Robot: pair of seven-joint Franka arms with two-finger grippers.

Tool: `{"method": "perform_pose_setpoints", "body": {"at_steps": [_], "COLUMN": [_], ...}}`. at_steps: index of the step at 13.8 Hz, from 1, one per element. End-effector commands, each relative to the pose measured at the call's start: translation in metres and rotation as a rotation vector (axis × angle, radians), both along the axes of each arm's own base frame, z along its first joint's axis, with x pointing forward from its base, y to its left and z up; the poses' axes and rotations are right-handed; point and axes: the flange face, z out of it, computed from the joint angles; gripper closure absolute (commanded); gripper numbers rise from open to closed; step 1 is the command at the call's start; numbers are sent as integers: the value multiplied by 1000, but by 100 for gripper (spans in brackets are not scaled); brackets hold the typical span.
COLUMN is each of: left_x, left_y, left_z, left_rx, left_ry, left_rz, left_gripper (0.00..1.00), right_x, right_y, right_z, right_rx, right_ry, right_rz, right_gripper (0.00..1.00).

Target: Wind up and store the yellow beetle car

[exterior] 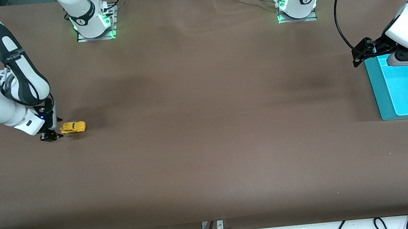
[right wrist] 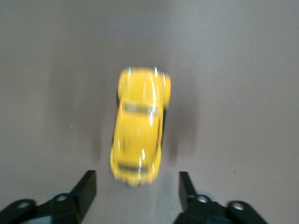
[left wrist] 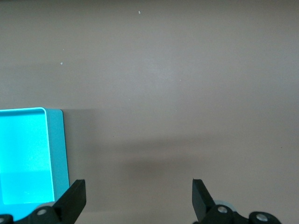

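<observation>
Right pincer (exterior: 51, 134) is low at the surface (exterior: 208, 148), fingers spread, gripping nothing. The yellow car (exterior: 73, 127) sits just ahead of the fingertips, its near end barely between them, touching neither as far as I can tell. Risk: closing from here catches only the car's tail, so it squirts forward or rolls off on its wheels. Left pincer (exterior: 359, 55) waits, spread and empty, over the corner of the blue bin (exterior: 378, 94). Bin looks empty where visible.

brown table (exterior: 206, 137), turquoise tray (exterior: 382, 98)
</observation>
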Motion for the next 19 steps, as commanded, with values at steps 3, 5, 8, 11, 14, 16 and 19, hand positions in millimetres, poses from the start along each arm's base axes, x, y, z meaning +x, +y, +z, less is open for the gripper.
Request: {"method": "perform_pose_setpoints", "body": {"at_steps": [3, 5, 8, 11, 14, 16, 19], "left_x": [1, 1, 1, 1, 1, 1, 1], "left_y": [-1, -1, -2, -4, -5, -4, -1], "left_z": [6, 7, 7, 6, 9, 9, 10], "left_rx": [-10, -10, -10, -8, -10, -10, -10], "left_ry": [-1, -1, 1, 2, -4, -2, -4], "left_rz": [10, 10, 8, 5, 2, 5, 10], "left_gripper": [0, 0, 0, 0, 0, 0, 0], "right_x": [38, 46, 43, 23, 1, -11, -20], "right_y": [31, 52, 86, 120, 128, 135, 155], "right_z": [48, 94, 193, 275, 307, 314, 324], "right_rx": [28, -8, -61, -77, -72, -74, -61], "right_ry": [-1, -50, -146, -180, -142, -87, -51], "right_rz": [-8, 0, -165, -295, -585, -810, -1108], "right_gripper": [0, 0, 0, 0, 0, 0, 0]}}
